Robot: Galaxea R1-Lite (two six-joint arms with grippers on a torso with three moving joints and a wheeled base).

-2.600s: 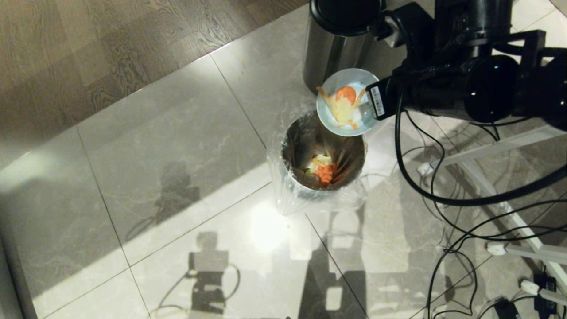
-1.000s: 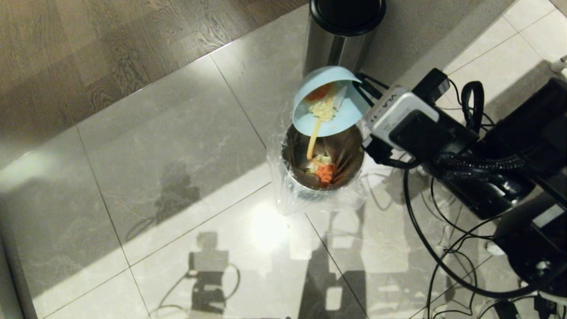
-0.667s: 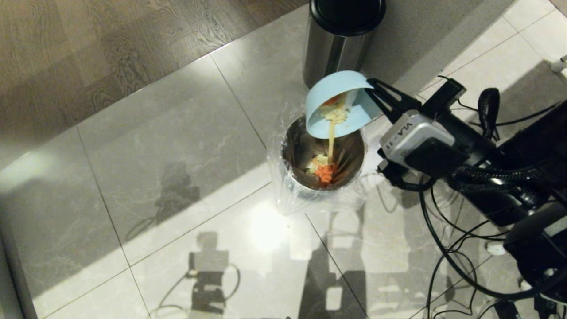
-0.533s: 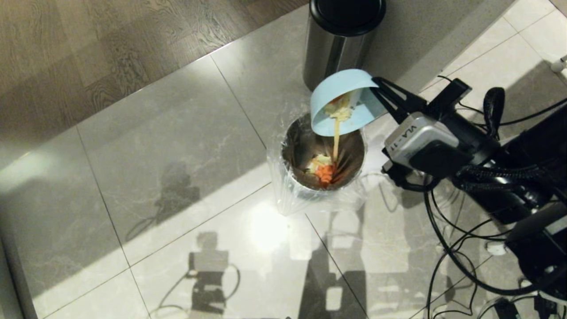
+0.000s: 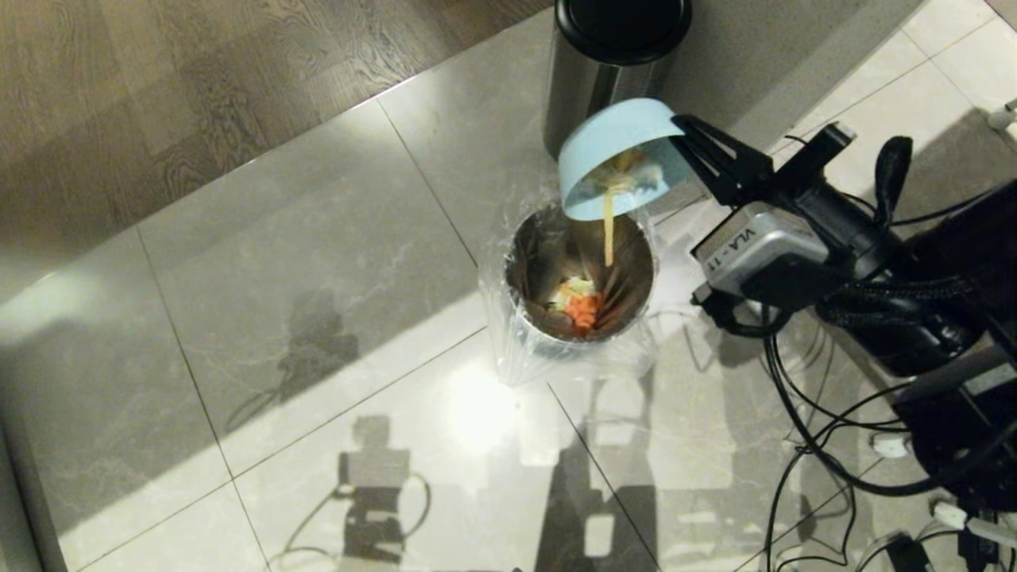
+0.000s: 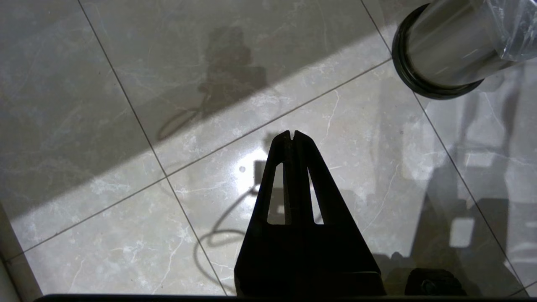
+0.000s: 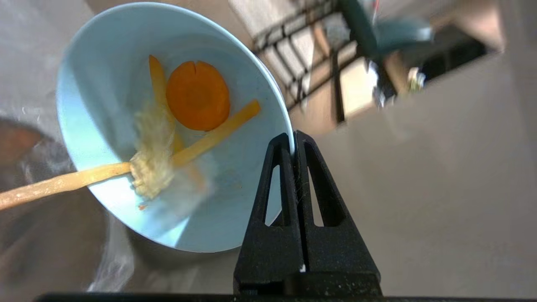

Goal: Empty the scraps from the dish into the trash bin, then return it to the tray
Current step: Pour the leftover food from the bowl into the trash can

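Observation:
My right gripper [image 5: 682,125] [image 7: 293,137] is shut on the rim of the light-blue dish [image 5: 608,131] [image 7: 126,75], which is tipped steeply above the far edge of the trash bin [image 5: 520,338] [image 6: 449,50]. Scraps [image 7: 197,96] still cling inside the dish: a carrot slice, yellow strips and a pale clump. One long yellow strip [image 5: 609,234] hangs from the dish over the bin's mouth. More scraps [image 5: 580,303] lie at the bottom of the bin. The left gripper [image 6: 292,135] hangs shut and empty over the floor near the bin. The tray is out of view.
A taller black-lidded steel bin [image 5: 612,63] stands just behind the dish. Cables [image 5: 802,429] and a white frame [image 5: 929,405] clutter the floor at the right. Wood flooring [image 5: 199,79] begins at the far left; bare tiles [image 5: 278,262] lie left of the bin.
The right arm has tipped the dish from nearly level to steeply over the bin, then raised it slightly. The scraps slid toward the lower rim and a long strip now dangles out.

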